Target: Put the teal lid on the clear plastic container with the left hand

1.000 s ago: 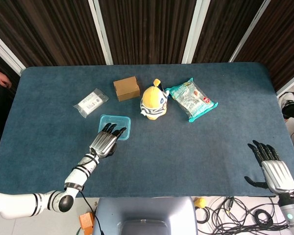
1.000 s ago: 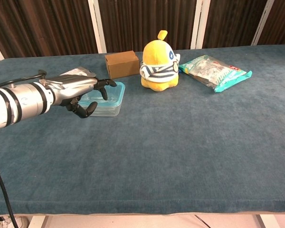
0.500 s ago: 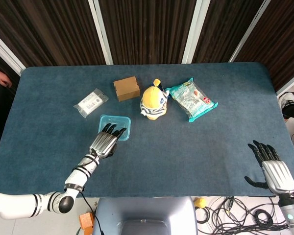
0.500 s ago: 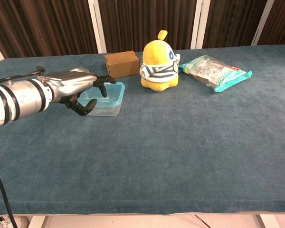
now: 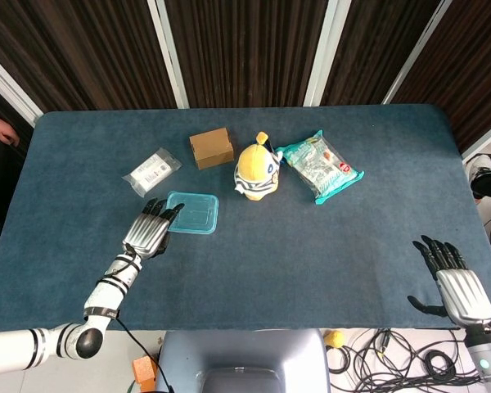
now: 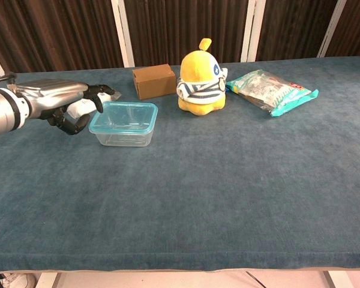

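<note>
We see container (image 5: 192, 213) w/ lid on, front-left of plush toy (image 5: 257, 170); box (image 5: 211, 147) behind it, packet (image 5: 151, 170) to box's left, snack bag (image 5: 320, 166) right of toy.

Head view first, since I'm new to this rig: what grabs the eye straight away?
The yellow plush toy stands out mid-table, between a cardboard box and a teal snack bag. Nearer the robot, the clear plastic container wears its teal lid, with the left hand hovering open beside it.

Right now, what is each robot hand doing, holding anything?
Left robot hand: open, holding nothing, beside the container.
Right robot hand: open, holding nothing.
</note>
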Tool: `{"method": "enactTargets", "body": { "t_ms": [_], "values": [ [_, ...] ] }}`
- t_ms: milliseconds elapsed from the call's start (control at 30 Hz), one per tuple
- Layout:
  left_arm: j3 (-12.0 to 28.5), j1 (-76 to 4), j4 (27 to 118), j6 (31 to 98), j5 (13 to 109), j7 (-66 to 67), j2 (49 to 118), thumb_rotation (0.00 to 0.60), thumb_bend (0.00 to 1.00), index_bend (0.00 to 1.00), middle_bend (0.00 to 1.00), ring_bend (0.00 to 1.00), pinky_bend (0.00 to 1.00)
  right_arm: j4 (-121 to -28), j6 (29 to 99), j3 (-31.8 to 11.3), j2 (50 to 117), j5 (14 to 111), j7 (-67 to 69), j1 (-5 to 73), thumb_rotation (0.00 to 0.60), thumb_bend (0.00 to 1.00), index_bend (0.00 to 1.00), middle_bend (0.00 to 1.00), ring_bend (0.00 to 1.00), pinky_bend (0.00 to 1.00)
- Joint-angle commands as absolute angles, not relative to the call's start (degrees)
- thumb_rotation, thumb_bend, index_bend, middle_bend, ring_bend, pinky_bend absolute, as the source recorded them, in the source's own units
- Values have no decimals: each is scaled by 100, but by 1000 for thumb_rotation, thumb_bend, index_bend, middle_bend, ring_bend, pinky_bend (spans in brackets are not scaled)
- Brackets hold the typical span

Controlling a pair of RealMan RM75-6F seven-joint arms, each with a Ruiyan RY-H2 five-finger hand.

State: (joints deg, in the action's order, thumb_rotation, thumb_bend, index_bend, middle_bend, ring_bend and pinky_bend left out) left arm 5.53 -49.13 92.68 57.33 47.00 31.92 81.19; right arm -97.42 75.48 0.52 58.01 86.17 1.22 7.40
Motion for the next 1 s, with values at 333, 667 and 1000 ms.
{"method": "enactTargets", "body": {
  "t_ms": [333, 667, 1000],
  "values": [
    [489, -4897, 8968, 5519, 4670, 3187, 8294, 600, 674, 0, 268, 63, 0, -9738, 7527, 39, 5820, 8579, 80, 750, 600, 133, 0, 0, 0, 13],
    [484, -4960, 8754, 5370, 4516, 3294, 8466, 600, 674, 0, 268, 64, 0, -9730, 7561, 40, 5811, 8594, 125, 734, 600, 133, 0, 0, 0, 13],
    [514, -5002, 8684, 5370, 4435, 3366, 8555, 600, 675, 0, 275, 70, 0, -9735, 7557, 44, 5807, 8597, 123, 734, 600, 133, 0, 0, 0, 13]
  ]
}}
